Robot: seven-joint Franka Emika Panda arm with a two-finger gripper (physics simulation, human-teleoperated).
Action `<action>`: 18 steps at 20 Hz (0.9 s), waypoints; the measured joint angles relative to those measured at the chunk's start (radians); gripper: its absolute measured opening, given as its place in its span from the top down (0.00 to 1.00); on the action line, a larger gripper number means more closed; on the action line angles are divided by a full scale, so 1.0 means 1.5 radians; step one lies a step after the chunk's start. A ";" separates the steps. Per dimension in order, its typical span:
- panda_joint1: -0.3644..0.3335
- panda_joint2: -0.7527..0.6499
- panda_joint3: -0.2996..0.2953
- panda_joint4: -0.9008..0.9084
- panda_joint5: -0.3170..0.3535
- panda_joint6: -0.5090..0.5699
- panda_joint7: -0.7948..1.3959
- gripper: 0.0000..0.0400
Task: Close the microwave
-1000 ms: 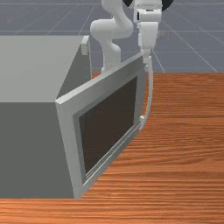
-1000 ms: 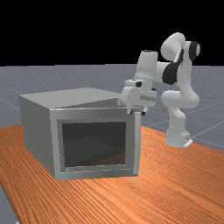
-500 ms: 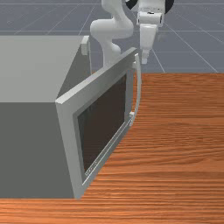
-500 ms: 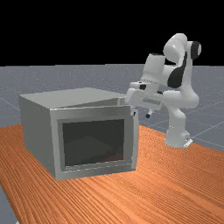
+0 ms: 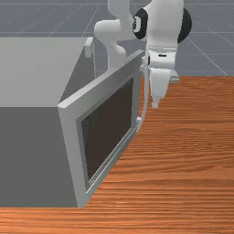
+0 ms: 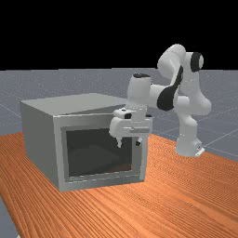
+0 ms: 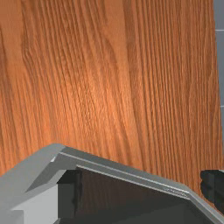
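The white two-finger gripper [image 6: 129, 144] hangs with its fingers wide apart and nothing between them, just outside the flat grey rectangular door [image 5: 72, 137] with its dark window [image 5: 109, 132]; whether it touches the door, I cannot tell. On the door's free edge is the slim, pale grey curved bar handle [image 5: 146, 107]. The door stands partly open, ahead of the boxy grey microwave body [image 5: 27, 73] it is joined to. Under and around the door spreads the orange-brown wooden table [image 5: 192, 173], and well apart from the door stands the white arm base [image 6: 187, 148].
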 joint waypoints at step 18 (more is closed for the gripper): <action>-0.078 0.008 0.089 -0.057 0.055 0.406 -0.118 0.00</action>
